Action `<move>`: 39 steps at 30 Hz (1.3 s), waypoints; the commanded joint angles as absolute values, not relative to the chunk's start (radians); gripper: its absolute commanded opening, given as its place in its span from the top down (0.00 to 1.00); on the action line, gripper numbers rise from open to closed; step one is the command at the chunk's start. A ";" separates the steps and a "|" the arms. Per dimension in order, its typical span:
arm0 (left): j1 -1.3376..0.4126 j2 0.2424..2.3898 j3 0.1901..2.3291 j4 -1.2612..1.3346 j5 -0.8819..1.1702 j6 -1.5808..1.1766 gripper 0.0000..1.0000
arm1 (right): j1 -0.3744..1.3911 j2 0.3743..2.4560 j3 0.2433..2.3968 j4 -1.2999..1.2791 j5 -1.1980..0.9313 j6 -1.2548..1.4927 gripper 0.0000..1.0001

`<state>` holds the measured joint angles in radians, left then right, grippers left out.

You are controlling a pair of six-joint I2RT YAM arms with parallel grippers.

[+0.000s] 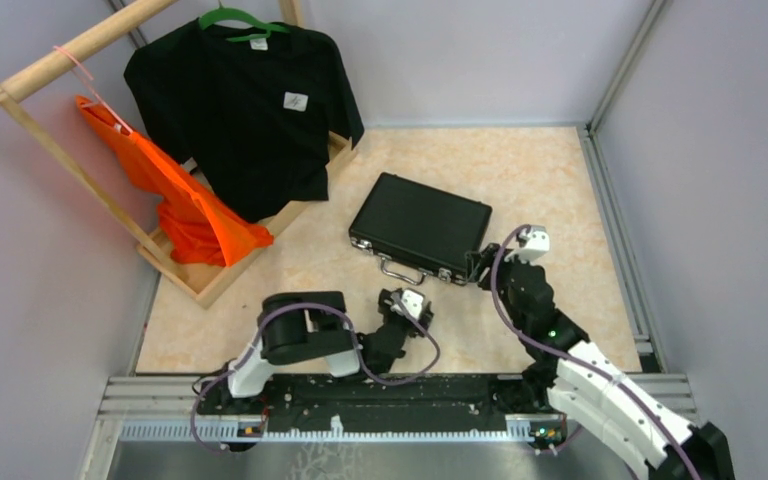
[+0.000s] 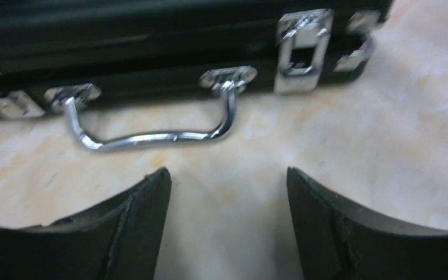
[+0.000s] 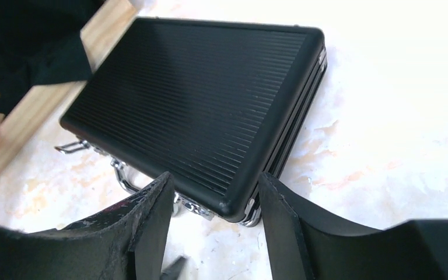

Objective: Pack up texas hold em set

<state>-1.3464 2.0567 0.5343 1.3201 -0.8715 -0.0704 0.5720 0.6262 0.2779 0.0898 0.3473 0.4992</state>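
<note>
— Case location?
— The black ribbed briefcase-like case (image 1: 420, 222) is being observed shut and flat near the middle of the tabletop (image 1: 560, 180), its chrome handle (image 2: 151, 138) turned toward the near edge.
— Pincers?
— The left gripper (image 2: 227, 224) is being held wide and empty, facing the handle. The right gripper (image 3: 213, 233) is being held apart at the case's near right corner, with nothing clamped.

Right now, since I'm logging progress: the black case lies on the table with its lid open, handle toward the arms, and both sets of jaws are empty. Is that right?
Not quite: the black case is closed, with its lid down flat, as the right wrist view shows. The rest stands: its handle faces the arms, and the left gripper and right gripper have empty jaws.
</note>
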 commanded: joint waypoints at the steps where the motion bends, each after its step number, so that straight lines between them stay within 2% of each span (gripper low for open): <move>1: -1.372 2.172 0.632 1.792 -0.884 0.051 0.20 | 0.554 0.504 0.339 -0.019 0.380 0.511 0.45; 3: -1.368 2.159 0.634 1.792 -0.817 0.053 0.15 | 0.554 0.457 0.337 -0.057 0.395 0.510 0.45; 7: -1.350 2.094 0.605 1.790 -0.758 0.075 0.12 | 0.552 0.376 0.323 -0.098 0.414 0.507 0.45; 14: -1.319 2.079 0.626 1.768 -0.715 0.034 0.18 | 0.552 0.327 0.298 -0.116 0.424 0.493 0.46; 23: -1.279 2.134 0.722 1.707 -0.707 -0.003 0.17 | 0.552 0.299 0.322 -0.146 0.440 0.436 0.47; 29: -1.261 2.163 0.781 1.664 -0.702 0.005 0.21 | 0.552 0.319 0.343 -0.141 0.453 0.402 0.48; 39: -1.222 2.175 0.756 1.628 -0.681 -0.051 0.24 | 0.553 0.324 0.339 -0.141 0.460 0.398 0.48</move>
<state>-1.2602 2.1597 0.7586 1.5166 -0.7025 -0.0078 0.5617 0.3233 0.2844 -0.1661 0.4435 0.4122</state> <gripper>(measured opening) 0.757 0.522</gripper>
